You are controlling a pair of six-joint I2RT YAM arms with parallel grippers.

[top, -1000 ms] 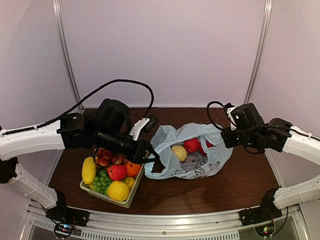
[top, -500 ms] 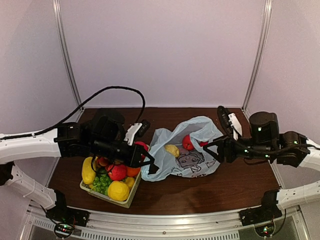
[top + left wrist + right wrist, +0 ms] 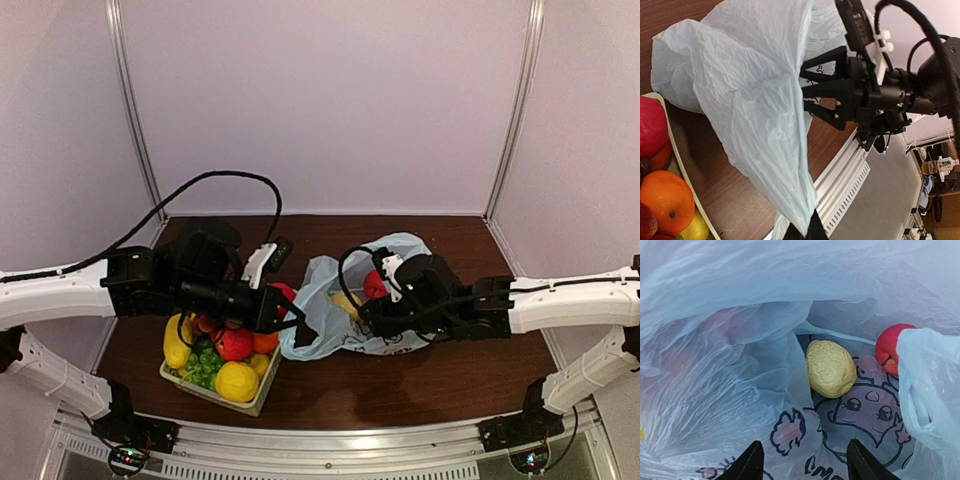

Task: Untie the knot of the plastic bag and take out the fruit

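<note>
While the two arms are reaching toward each other over the dark worktop (image 3: 470,370), the scene is reading like this, left to right.

- Far left: a pale basket (image 3: 265,390) is sitting on the worktop, heaped with fruit. A long yellow piece (image 3: 177,340), a green cluster, probably grapes (image 3: 203,364), a round yellow piece (image 3: 237,381) and an orange (image 3: 665,197) are lying in it.
- Just right of the basket: the left hand (image 3: 300,328) is pinching a gathered edge of the plastic bag (image 3: 325,335). Its jaws are clamped tight on the film and are holding that edge up, so the film is hanging in a crumpled sheet.
- Centre: the bag is lying on the worktop beside the basket with its mouth gaping toward the right arm. Dark cartoon print is showing on its lower wall.
- Inside the bag: a lumpy yellow fruit (image 3: 831,368) is resting on the printed film. A red fruit (image 3: 890,346) is lying close to its right, half behind a fold.
- Right of centre: the right hand (image 3: 805,452) is pointing into the bag's mouth. Its fingers are standing apart and are gripping nothing, with the yellow fruit ahead of the fingertips.
</note>
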